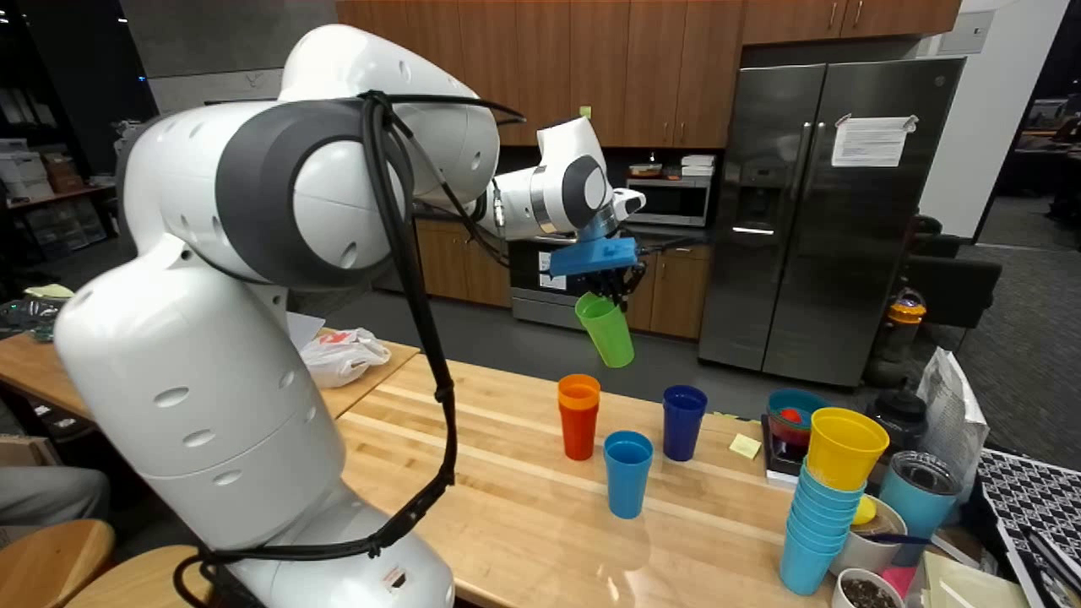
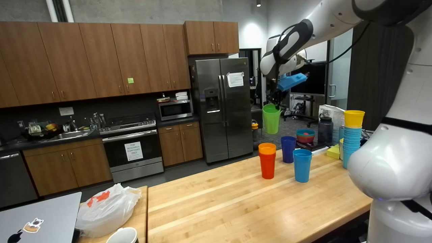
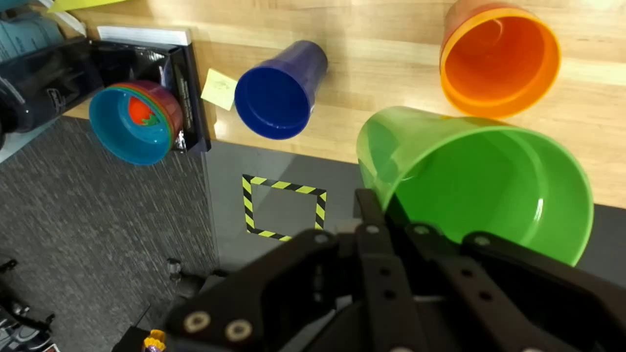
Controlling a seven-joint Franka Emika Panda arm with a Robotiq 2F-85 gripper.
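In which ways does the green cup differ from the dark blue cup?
The green cup is tilted, while the dark blue cup stands upright. The green cup hangs in the air, its wall pinched at the rim by the fingers; the dark blue cup rests on the wooden table. Both are open cups that taper towards the base.

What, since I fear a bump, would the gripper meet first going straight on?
Likely the table near its edge, the held green cup leading; depth is unclear, so it might miss.
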